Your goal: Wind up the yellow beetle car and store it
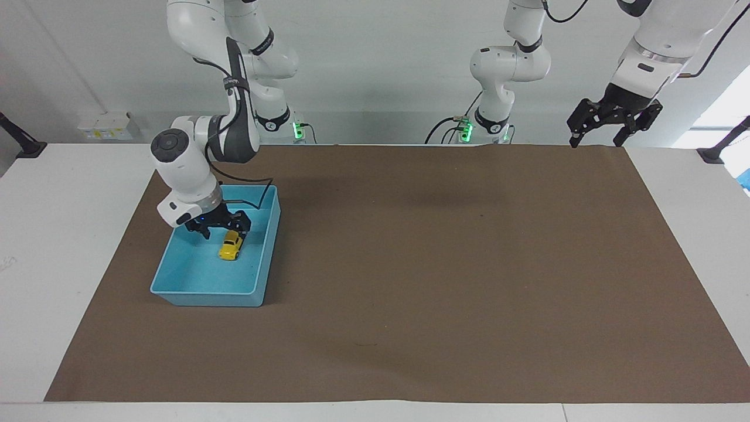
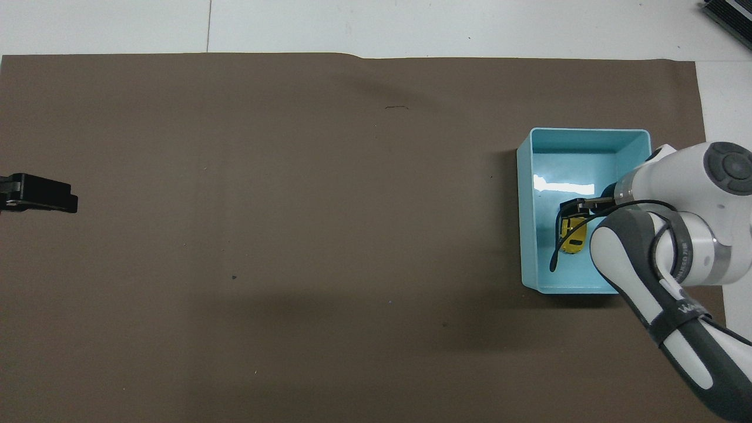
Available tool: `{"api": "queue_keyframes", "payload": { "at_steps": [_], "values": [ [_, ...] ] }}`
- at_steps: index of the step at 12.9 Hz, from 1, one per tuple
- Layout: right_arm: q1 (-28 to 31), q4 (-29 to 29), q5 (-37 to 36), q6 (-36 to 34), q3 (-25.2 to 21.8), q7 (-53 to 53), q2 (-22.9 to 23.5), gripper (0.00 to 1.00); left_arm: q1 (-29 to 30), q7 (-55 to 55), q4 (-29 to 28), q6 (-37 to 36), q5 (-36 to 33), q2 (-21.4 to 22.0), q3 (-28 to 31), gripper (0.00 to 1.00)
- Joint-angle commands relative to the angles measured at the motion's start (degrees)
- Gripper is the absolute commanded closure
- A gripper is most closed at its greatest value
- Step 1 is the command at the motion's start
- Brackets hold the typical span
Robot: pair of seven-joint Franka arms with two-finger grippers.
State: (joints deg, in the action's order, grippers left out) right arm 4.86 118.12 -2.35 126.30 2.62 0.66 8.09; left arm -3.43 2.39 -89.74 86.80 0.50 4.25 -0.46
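The yellow beetle car (image 1: 231,245) lies on the floor of a light-blue bin (image 1: 205,298), free of any grip. It also shows in the overhead view (image 2: 573,238), partly under a black cable. My right gripper (image 1: 219,228) hangs open just above the car's end farther from the robots, not touching it. In the overhead view the right arm's wrist covers part of the bin (image 2: 524,205). My left gripper (image 1: 613,124) is open and empty, and waits high over the side of the mat at the left arm's end.
A brown mat (image 1: 445,264) covers the white table. The bin stands on it at the right arm's end. The left gripper's tip (image 2: 40,194) shows at the edge of the overhead view.
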Motion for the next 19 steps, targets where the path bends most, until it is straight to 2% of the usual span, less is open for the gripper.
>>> {"api": "queue_keyframes", "payload": {
  "at_steps": [1, 7, 13, 17, 19],
  "values": [
    [0.5, -2.7, 0.3, -3.2, 0.5, 1.0, -1.8, 0.00, 0.3, -0.5, -0.8, -0.7, 0.8, 1.1, 0.1, 0.00],
    [0.5, -15.0, 0.3, -18.2, 0.6, 0.5, -2.3, 0.00, 0.3, -0.5, -0.8, -0.7, 0.8, 1.1, 0.1, 0.00],
    [0.4, -17.0, 0.9, -26.0, 0.8, -0.4, -9.2, 0.00, 0.3, -0.5, -0.8, -0.7, 0.8, 1.1, 0.1, 0.00],
    [0.4, -25.9, 2.4, -37.1, 0.7, -0.8, -7.9, 0.00, 0.3, -0.5, -0.8, -0.7, 0.8, 1.0, 0.1, 0.00],
    [0.5, -27.6, 2.4, -40.7, 0.7, -0.9, -8.1, 0.00, 0.3, -0.5, -0.8, -0.7, 0.8, 1.1, 0.1, 0.00]
  ]
}}
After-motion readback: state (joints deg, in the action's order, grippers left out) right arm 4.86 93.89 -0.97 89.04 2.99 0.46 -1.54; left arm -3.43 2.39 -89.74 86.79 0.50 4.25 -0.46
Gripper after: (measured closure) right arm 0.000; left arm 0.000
